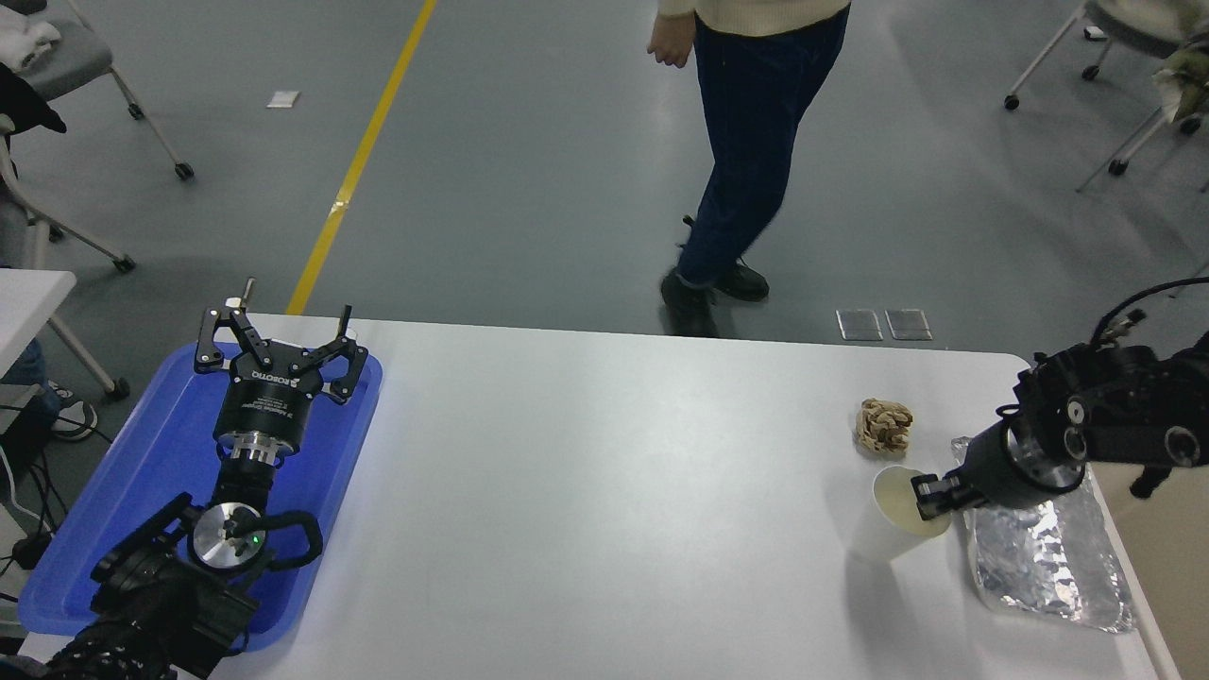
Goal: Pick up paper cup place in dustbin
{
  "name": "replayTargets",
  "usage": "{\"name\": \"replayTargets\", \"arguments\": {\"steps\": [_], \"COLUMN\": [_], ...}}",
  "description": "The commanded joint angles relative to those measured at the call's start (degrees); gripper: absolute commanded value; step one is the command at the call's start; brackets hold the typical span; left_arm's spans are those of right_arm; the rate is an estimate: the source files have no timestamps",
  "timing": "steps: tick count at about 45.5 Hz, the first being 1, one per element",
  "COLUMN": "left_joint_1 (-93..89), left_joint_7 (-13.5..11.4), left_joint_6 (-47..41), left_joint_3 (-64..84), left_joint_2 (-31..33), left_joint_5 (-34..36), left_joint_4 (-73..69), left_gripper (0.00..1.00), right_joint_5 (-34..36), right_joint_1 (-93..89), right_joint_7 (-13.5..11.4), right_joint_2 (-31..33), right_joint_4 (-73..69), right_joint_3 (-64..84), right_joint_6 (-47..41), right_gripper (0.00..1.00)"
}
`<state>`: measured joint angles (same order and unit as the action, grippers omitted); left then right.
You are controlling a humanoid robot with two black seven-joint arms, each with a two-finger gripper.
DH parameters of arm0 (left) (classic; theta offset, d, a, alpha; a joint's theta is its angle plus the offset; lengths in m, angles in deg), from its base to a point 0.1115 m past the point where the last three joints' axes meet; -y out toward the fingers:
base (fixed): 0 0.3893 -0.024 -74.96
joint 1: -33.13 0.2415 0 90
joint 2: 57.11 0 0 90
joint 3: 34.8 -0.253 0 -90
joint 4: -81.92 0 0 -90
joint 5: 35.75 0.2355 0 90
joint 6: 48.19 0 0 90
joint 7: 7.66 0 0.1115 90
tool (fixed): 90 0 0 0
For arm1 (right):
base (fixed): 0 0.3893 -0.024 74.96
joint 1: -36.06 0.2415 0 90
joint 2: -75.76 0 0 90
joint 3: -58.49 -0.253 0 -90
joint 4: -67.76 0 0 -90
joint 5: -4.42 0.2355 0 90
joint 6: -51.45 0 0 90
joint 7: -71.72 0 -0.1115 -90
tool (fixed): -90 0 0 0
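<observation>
- Head view: the paper cup [893,519] was near the right edge of the white bench [604,491], tilted with its cream inside turned toward the camera. Whether its base touched the bench could not be told.
- The right gripper [930,498] came in from the right edge with its jaws narrowed onto the cup's rim on the right side, one finger inside the mouth.
- A crumpled tan paper ball [883,426] lay just beyond the cup, toward the far right corner, apart from it.
- A crinkled silver foil tray [1044,557] lay just right of the cup, along the right edge, partly under the right arm.
- The dustbin [1166,548], beige, showed only in part beyond the bench's right edge.
- The left gripper [280,351] was parked over the blue tray [113,491] at the left edge, jaws spread wide and holding nothing.
- A person [756,142] in dark trousers stood on the grey floor beyond the far edge.
</observation>
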<state>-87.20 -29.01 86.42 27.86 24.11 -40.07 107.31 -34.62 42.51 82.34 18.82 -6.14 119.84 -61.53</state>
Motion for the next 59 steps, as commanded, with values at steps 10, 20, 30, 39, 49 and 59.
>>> {"name": "replayTargets", "arguments": {"steps": [10,20,30,39,49,59], "left_joint_1": [0.01,0.01,0.01,0.01,0.01,0.01], "left_joint_7": [0.0,0.0,0.0,0.0,0.0,0.0], "left_joint_6": [0.04,0.04,0.04,-0.05,-0.05,-0.05], "left_joint_3": [0.0,0.0,0.0,0.0,0.0,0.0], "left_joint_2": [0.0,0.0,0.0,0.0,0.0,0.0], "left_joint_5": [0.02,0.02,0.02,0.02,-0.07,-0.07], "left_joint_4": [0.01,0.01,0.01,0.01,0.01,0.01], "left_gripper": [1.0,1.0,1.0,1.0,1.0,1.0], "right_joint_5": [2.65,2.65,2.65,1.86,-4.98,-7.54], "right_joint_1": [38.36,46.45,47.86,47.16,44.53,31.0], "right_joint_7": [2.21,2.3,1.78,1.16,-1.21,-0.69], "right_joint_2": [3.94,3.68,2.8,3.59,11.14,22.22], "right_joint_4": [-12.76,-12.84,-13.19,-12.76,-9.07,12.18], "right_joint_3": [17.74,20.65,20.65,20.91,21.7,18.72], "right_joint_6": [-16.82,-22.01,-22.01,-22.01,-21.22,-20.69], "right_gripper": [0.0,0.0,0.0,0.0,0.0,0.0]}}
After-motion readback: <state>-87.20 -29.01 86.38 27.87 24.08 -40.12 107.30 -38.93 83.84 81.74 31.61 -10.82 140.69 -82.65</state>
